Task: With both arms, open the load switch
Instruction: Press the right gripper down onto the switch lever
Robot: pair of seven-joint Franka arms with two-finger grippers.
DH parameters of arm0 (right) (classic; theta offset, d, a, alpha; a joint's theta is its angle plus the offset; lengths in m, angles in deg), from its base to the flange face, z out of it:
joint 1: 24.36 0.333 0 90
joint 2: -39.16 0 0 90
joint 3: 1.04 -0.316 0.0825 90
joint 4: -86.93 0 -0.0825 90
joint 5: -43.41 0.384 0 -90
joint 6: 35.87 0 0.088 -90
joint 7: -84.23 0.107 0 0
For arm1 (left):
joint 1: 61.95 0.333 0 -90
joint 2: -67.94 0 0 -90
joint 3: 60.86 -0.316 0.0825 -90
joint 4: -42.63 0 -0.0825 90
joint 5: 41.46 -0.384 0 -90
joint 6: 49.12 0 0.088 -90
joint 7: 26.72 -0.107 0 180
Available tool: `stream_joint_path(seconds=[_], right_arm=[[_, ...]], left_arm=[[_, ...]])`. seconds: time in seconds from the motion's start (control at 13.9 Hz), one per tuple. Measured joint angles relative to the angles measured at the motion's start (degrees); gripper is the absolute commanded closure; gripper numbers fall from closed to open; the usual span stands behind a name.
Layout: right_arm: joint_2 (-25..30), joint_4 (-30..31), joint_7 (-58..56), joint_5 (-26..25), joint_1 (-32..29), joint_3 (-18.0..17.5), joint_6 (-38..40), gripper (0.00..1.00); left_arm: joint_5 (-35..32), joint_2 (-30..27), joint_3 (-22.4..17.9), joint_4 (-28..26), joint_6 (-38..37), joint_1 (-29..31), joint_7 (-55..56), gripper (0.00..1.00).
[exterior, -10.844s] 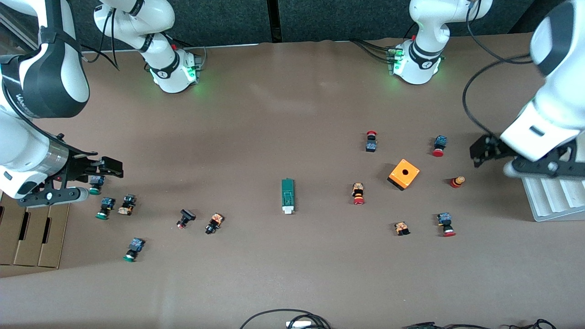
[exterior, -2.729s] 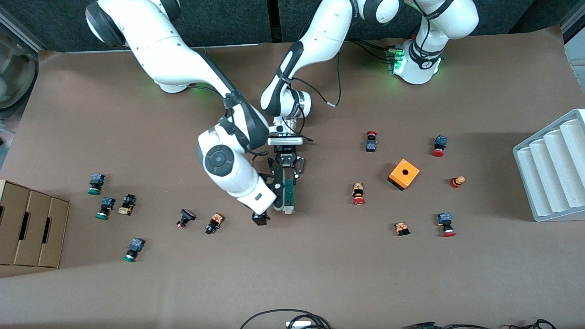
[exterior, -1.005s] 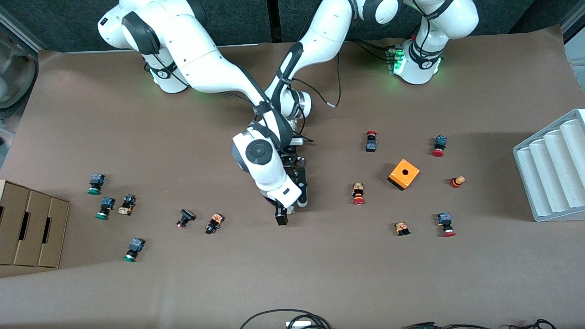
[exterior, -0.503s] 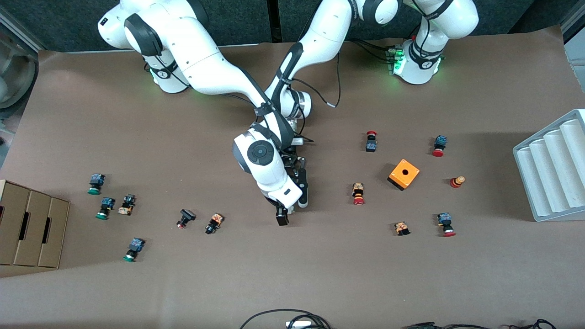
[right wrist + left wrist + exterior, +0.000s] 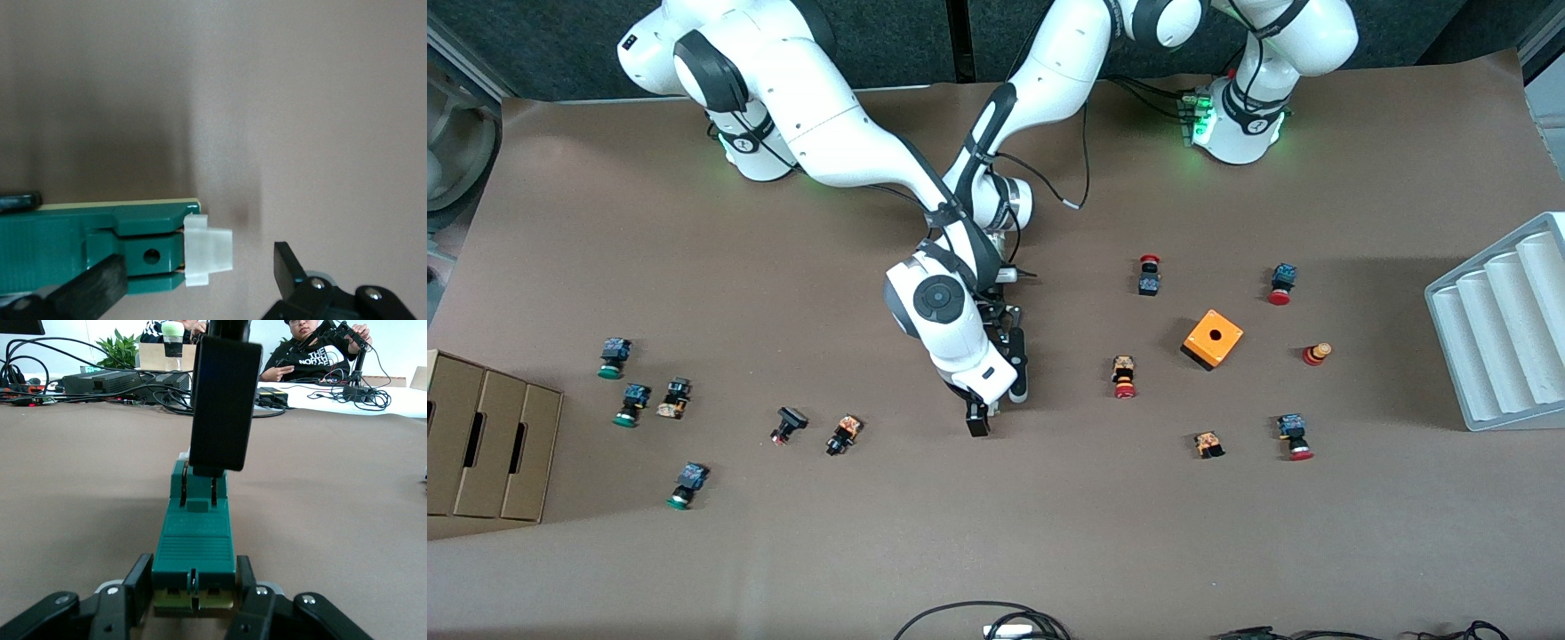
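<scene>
**Load switch pinned at one end, right arm now lined up on the other**

Load switch (image 5: 195,547) lies flat in the middle of the table (image 5: 1049,533), with the orange cube (image 5: 1212,339) well off toward the left arm's end. The left gripper (image 5: 193,590) stays clamped on the green body, one finger pressed to each long side, just as it was a moment ago.

The news is the right arm. Earlier its wrist hung beside the switch, which the high camera could see in part. Now that wrist sits right over the switch and hides it from above. The right gripper (image 5: 199,260) is spread wide along the switch's length, with one finger (image 5: 93,283) over the green body and the other past the white end (image 5: 208,250). Neither looks to be touching yet. In the last second it has barely shifted.

So the approach looks finished: one arm anchors, the other brackets the white end. Nothing is opened yet. The right fingers closing or pulling on that white piece looks like the next call.
</scene>
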Motion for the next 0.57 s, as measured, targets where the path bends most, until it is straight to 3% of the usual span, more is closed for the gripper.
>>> stream_joint_path(seconds=[0.29, 0.57], right_arm=[[-0.4, 0.0, 0.9, 0.0, 0.3, 0.0, -0.3, 0.06], [-0.6, 0.0, 2.4, 0.0, 0.8, 0.0, -0.5, 0.24]], left_arm=[[0.0, 0.0, 0.0, 0.0, 0.0, 0.0, 0.0, 0.42], [0.0, 0.0, 0.0, 0.0, 0.0, 0.0, 0.0, 0.42]])
